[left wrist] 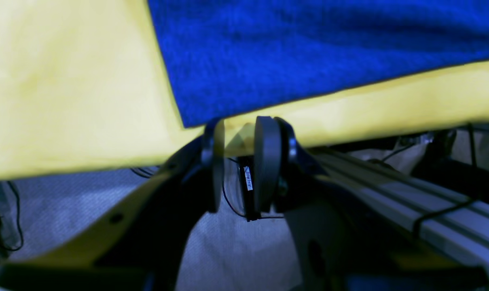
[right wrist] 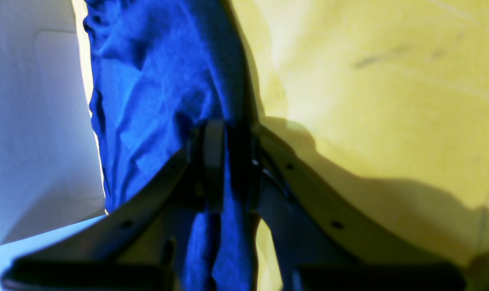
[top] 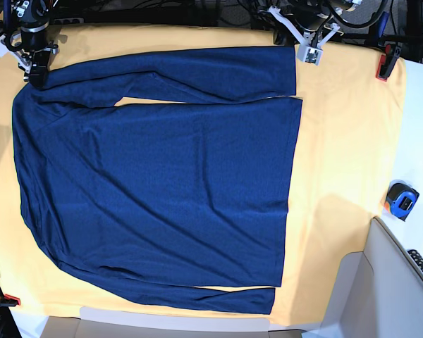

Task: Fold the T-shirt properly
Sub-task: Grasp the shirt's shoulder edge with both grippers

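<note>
T-shirt [top: 162, 183] lies flat; our right pincer [right wrist: 228, 161] pinches its shoulder cloth between the jaws, while our left pincer [left wrist: 238, 161] hovers spread just beside the cuff — grab it squarely next.

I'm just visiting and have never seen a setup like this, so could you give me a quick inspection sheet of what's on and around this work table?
Surface: yellow-orange table cloth, held by red clamps at the edges.
Job's things: navy T-shirt spread flat, long sleeves along both sides, not yet folded.
Clutter: blue tape measure beside the cloth.
Grippers: right gripper shut on the T-shirt's fabric near the shoulder corner; left gripper at the sleeve cuff, jaws slightly apart, nothing between them.
Cables: black wires hanging under the table edge.
Surroundings: aluminium frame rail below the table; grey-white floor.
</note>
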Tool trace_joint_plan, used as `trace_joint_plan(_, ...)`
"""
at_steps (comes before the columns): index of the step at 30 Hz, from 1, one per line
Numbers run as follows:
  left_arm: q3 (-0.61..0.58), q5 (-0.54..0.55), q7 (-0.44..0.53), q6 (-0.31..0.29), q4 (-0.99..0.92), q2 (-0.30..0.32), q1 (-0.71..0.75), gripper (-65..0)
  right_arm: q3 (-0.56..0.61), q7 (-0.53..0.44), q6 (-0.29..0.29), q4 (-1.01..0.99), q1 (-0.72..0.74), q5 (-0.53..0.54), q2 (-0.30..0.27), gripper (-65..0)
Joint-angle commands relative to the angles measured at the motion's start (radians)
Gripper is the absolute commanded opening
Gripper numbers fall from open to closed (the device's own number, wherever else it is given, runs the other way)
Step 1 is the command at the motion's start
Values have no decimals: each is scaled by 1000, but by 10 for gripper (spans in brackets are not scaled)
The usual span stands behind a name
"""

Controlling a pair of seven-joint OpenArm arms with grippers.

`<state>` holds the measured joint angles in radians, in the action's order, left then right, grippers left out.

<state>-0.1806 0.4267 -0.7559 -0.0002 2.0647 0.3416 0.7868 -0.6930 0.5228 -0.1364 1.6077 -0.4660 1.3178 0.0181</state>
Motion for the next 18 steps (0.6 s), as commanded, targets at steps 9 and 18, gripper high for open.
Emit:
trace_joint_plan(9, 8, 238, 11, -4, 20, 63, 1, -514, 20, 106, -240, 18, -41, -63, 24, -650)
trace_joint_plan(18, 8, 383, 11, 1, 20, 124, -19, -514, 23, 79, -392, 46, -18, -56, 24, -650)
